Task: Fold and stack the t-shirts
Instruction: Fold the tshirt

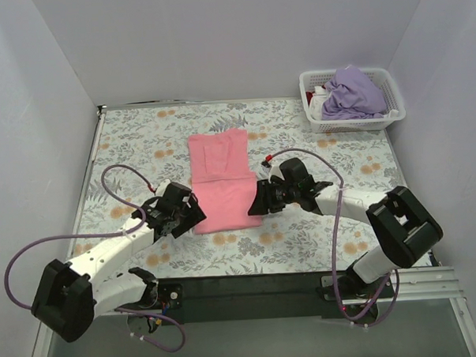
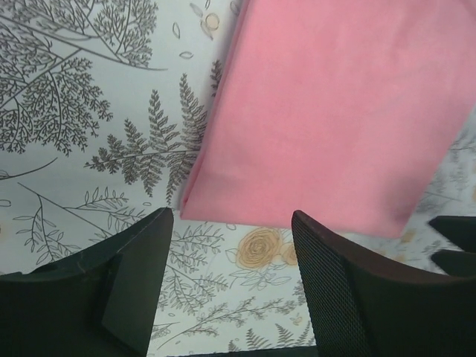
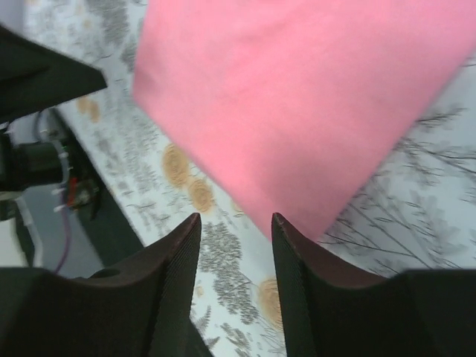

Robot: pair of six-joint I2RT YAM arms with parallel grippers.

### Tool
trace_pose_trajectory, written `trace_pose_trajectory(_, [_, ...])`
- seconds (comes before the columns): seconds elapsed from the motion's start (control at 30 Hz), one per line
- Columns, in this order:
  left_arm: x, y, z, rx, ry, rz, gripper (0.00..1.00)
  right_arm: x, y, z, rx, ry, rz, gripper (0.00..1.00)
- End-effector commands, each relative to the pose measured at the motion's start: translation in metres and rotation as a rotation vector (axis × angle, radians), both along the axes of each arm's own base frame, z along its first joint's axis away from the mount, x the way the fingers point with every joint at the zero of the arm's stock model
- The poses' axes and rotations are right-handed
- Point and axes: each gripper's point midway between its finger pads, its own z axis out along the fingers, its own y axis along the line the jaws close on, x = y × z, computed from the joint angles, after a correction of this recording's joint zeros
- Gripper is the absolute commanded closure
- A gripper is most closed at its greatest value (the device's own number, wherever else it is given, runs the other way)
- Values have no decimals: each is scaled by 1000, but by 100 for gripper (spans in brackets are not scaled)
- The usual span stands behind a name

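The salmon pink t-shirt (image 1: 221, 179) lies folded into a long rectangle on the floral tablecloth, near the middle. My left gripper (image 1: 190, 214) is open and empty just off the shirt's near left corner; its wrist view shows that corner (image 2: 335, 111) ahead of the fingers. My right gripper (image 1: 259, 201) is open and empty at the shirt's near right corner, which shows in the right wrist view (image 3: 297, 97). The lavender purple t-shirt (image 1: 353, 93) lies bunched in the white basket at the back right.
The white lattice basket (image 1: 313, 121) stands at the table's back right corner. White walls close in the left, back and right sides. A black rail (image 1: 251, 287) runs along the near edge between the arm bases.
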Motion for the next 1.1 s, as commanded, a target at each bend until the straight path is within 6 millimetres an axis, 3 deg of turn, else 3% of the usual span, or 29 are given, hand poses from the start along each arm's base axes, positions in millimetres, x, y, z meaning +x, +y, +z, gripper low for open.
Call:
trace_pose_trajectory(0.0, [-15,13,-14,156,82,-36,36,10,-43,-16,-311,-84,-89,49])
trace_pose_trajectory(0.1, [-14,12,-15,206,91,-43,36,11,-61,-15,-428,-125,-139,43])
trace_pose_trajectory(0.27, [-13,7,-22,247,111,-71,39,5,-70,-19,-531,-152,-140,39])
trace_pose_trajectory(0.8, [-17,3,-51,301,170,-108,61,-5,-45,-19,-586,-201,-85,37])
trace_pose_trajectory(1.03, [-30,5,-64,298,213,-124,89,-7,-32,-19,-601,-202,-76,38])
trace_pose_trajectory(1.07, [-32,4,-65,293,216,-128,99,-7,-32,-20,-610,-200,-77,38])
